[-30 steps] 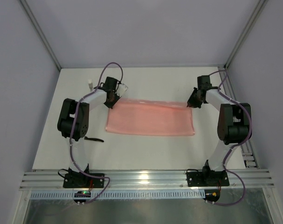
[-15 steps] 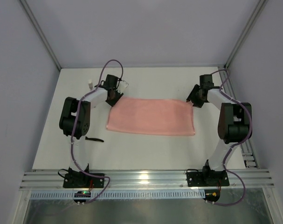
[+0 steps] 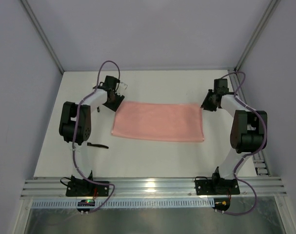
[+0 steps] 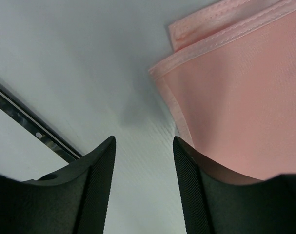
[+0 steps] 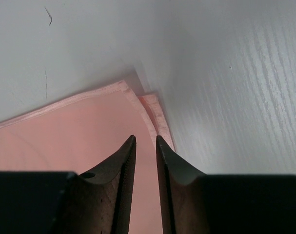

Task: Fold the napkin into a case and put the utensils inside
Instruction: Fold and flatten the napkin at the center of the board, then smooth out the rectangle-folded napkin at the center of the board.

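The salmon-pink napkin lies flat on the white table as a two-layer rectangle, its layers slightly offset at the far corners. My left gripper hovers open just off its far left corner; in the left wrist view the gripper has bare table between its fingers and the napkin to the right. My right gripper is at the far right corner; the right wrist view shows the gripper with a narrow gap above the napkin's edge, holding nothing. One slim black utensil lies by the left arm.
A metal rail runs along the near table edge, by the arm bases. Another slotted strip runs down the right side. Grey enclosure walls stand on three sides. A metal strip shows at the left in the left wrist view.
Both grippers have opened and let go of the napkin's far edge, which now lies flat. Each has drawn back outward off its corner, and the right jaws have narrowed again.
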You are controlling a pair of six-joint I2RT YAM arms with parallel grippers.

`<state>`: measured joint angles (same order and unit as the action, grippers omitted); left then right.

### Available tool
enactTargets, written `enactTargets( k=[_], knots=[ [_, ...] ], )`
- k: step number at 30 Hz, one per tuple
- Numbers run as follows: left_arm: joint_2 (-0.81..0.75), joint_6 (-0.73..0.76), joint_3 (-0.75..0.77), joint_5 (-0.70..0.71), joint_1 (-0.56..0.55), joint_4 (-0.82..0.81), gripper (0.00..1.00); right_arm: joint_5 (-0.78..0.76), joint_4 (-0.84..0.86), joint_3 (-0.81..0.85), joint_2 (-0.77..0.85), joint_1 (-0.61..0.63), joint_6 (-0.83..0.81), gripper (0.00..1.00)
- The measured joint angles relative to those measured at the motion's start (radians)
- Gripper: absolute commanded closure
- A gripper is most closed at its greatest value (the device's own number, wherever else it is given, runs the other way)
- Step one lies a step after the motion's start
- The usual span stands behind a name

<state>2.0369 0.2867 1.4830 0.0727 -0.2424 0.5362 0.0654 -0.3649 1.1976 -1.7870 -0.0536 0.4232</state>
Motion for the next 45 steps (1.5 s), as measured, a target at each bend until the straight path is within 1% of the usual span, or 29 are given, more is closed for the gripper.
enactTargets(
  k=[1, 4, 10, 15, 18, 19, 20, 22, 26, 29, 33, 36, 38, 41, 42, 45],
  knots=[
    [0.0, -0.01, -0.001, -0.006, 0.008, 0.013, 0.52, 0.013, -0.001, -0.007, 0.0, 0.0, -0.002, 0.73],
    [-0.011, -0.033, -0.024, -0.029, 0.021, 0.039, 0.54, 0.039, 0.003, -0.011, -0.005, 0.0, -0.005, 0.73],
    [-0.088, -0.053, -0.129, -0.083, 0.021, 0.103, 0.54, 0.053, 0.012, -0.058, -0.007, 0.0, -0.012, 0.73],
    [-0.134, -0.064, -0.185, -0.101, 0.023, 0.116, 0.55, 0.049, 0.0, -0.115, -0.007, 0.002, -0.023, 0.73],
    [-0.134, -0.071, -0.206, -0.108, 0.023, 0.119, 0.57, 0.05, 0.006, -0.121, -0.007, 0.002, -0.026, 0.84],
    [-0.137, -0.071, -0.208, -0.11, 0.023, 0.119, 0.57, 0.05, 0.009, -0.124, -0.007, 0.002, -0.027, 0.92],
    [-0.137, -0.071, -0.209, -0.112, 0.023, 0.119, 0.58, 0.048, 0.011, -0.127, -0.006, 0.002, -0.029, 0.96],
    [-0.143, -0.071, -0.216, -0.118, 0.023, 0.119, 0.6, 0.042, 0.013, -0.132, -0.003, 0.002, -0.028, 0.96],
    [-0.159, -0.07, -0.236, -0.129, 0.027, 0.126, 0.62, 0.039, 0.004, -0.144, 0.013, 0.002, -0.029, 0.96],
    [-0.177, -0.07, -0.253, -0.154, 0.034, 0.143, 0.62, 0.042, -0.009, -0.149, 0.027, 0.002, -0.029, 0.96],
    [-0.202, -0.067, -0.271, -0.188, 0.037, 0.166, 0.57, 0.042, -0.026, -0.161, 0.071, 0.002, -0.029, 0.96],
    [-0.224, -0.066, -0.28, -0.201, 0.038, 0.175, 0.57, 0.045, -0.029, -0.176, 0.113, 0.002, -0.029, 0.96],
    [-0.233, -0.066, -0.277, -0.201, 0.042, 0.171, 0.58, 0.05, -0.034, -0.182, 0.135, 0.002, -0.029, 0.96],
    [-0.232, -0.069, -0.25, -0.199, 0.052, 0.166, 0.64, 0.054, -0.036, -0.18, 0.14, 0.002, -0.037, 0.87],
    [-0.224, -0.074, -0.224, -0.196, 0.058, 0.166, 0.65, 0.054, -0.049, -0.168, 0.132, 0.002, -0.048, 0.82],
    [-0.175, -0.091, -0.117, -0.193, 0.069, 0.145, 0.67, 0.057, -0.06, -0.094, 0.087, 0.002, -0.079, 0.77]
  ],
)
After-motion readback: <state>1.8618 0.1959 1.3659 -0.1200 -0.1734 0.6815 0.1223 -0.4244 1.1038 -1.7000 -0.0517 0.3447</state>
